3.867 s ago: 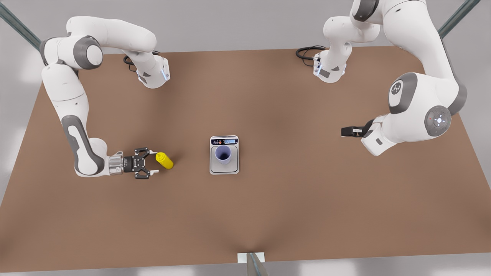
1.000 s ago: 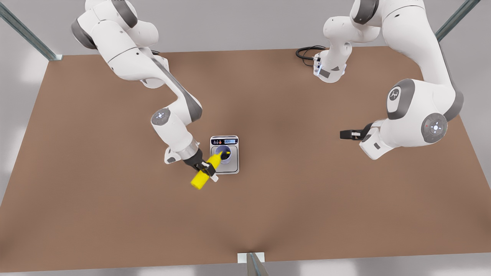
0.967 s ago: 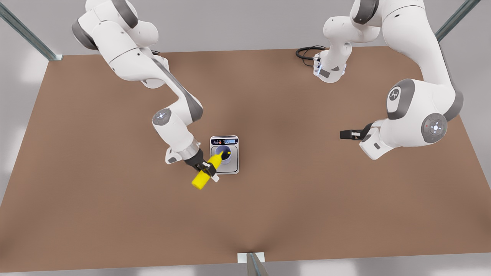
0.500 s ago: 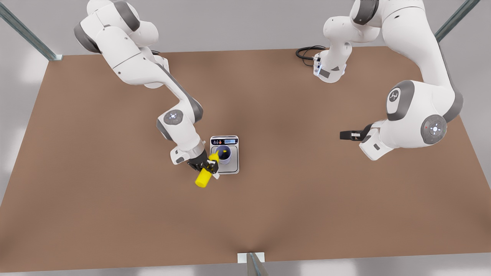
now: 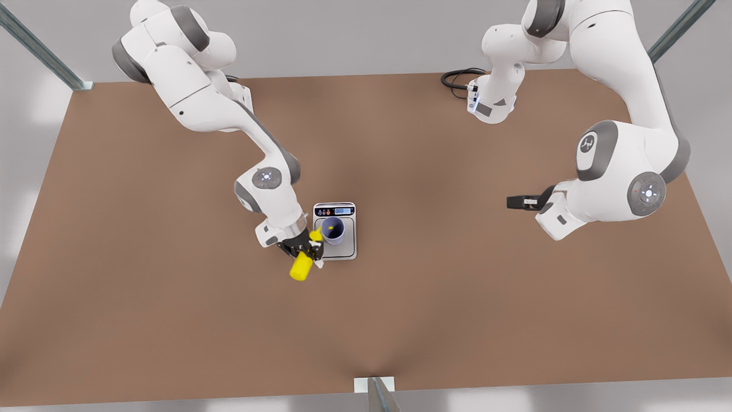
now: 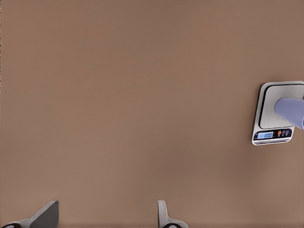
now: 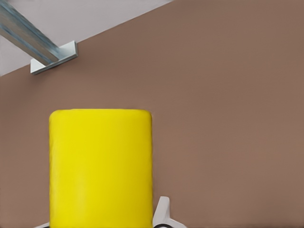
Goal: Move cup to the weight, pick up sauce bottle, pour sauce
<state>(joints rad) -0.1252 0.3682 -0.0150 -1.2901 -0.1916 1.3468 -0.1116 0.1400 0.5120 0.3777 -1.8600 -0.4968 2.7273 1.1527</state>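
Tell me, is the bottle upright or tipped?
Tipped: the right hand holds the bottle slanted, cap toward the cup on the scale.

Weight [image 5: 334, 231] set mid-worktop [image 5: 171, 320], cup [image 5: 333, 229] upright on its platform. Approach from front view's left blocked by right pincer [image 5: 303, 250], clamped on tilted sauce bottle [image 5: 303, 262], cap just beside cup rim. Room left free on the front view's right, between weight and left pincer [image 5: 510, 200], held open well apart above bare worktop. Near edge reached unobstructed. Far edge crowded by arm bases, black cable [image 5: 457, 80].
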